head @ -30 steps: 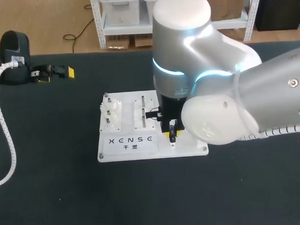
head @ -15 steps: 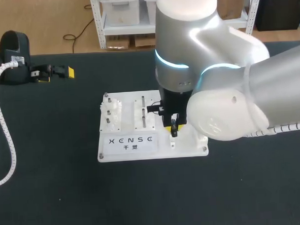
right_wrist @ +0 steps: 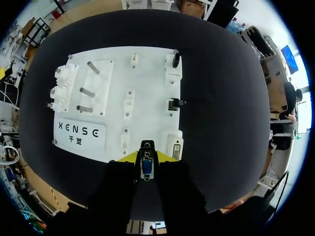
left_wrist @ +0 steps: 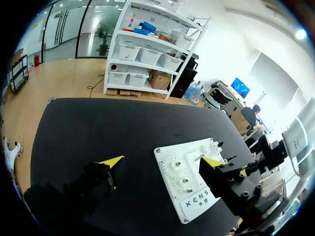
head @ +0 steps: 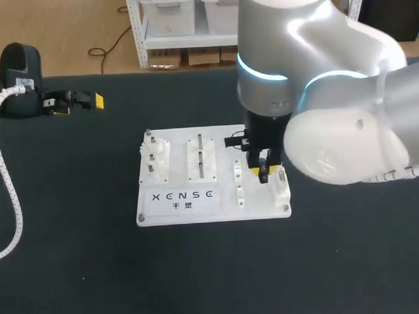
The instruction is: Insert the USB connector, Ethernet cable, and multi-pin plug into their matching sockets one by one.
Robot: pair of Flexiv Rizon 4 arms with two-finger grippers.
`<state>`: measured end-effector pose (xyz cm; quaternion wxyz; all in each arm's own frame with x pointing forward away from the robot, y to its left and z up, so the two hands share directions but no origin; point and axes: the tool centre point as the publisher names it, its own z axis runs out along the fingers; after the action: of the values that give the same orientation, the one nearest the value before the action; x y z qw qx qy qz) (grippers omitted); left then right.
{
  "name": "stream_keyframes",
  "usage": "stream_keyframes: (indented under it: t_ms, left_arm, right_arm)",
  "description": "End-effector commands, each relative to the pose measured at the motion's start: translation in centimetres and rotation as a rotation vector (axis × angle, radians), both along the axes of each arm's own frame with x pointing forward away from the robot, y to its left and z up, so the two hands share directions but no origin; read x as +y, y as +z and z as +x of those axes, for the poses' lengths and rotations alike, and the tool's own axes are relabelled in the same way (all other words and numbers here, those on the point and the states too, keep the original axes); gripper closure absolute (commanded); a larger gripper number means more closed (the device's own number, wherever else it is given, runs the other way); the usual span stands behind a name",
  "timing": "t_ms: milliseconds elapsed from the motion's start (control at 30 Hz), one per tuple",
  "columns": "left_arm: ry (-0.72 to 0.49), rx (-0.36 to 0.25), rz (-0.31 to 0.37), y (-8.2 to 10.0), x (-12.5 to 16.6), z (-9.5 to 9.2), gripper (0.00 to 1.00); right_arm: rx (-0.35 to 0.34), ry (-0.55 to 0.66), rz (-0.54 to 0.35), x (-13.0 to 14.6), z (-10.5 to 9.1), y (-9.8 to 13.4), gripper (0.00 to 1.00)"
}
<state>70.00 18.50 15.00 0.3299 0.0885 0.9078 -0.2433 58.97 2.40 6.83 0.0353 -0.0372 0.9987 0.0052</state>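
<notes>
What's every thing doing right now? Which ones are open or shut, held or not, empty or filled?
right jaws, shut on the multi-pin plug
multi-pin plug, held over the board's edge, not plugged in
multi-pin socket, empty
left jaws, open, holding nothing
white board, lying flat on the table

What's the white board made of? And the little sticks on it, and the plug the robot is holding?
The white board looks like plastic: smooth, slightly glossy, with moulded shapes. The little sticks look like metal: grey and shiny. The plug seems to have a silvery metal shell around a blue plastic face, though it is small to judge.
</notes>
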Motion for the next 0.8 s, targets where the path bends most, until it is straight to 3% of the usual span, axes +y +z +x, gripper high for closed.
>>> stream_keyframes:
  t_ms: [33, 800]
  left_arm:
    - [0.0, 0.0, 0.0, 0.0, 0.0, 0.0, 0.0]
    - [0.0, 0.0, 0.0, 0.0, 0.0, 0.0, 0.0]
  right_arm:
    - [-0.008, -0.004, 0.01, -1.2, -0.3, 0.4, 1.0]
    - [-0.003, -0.044, -0.006, -3.4, -0.6, 0.0, 1.0]
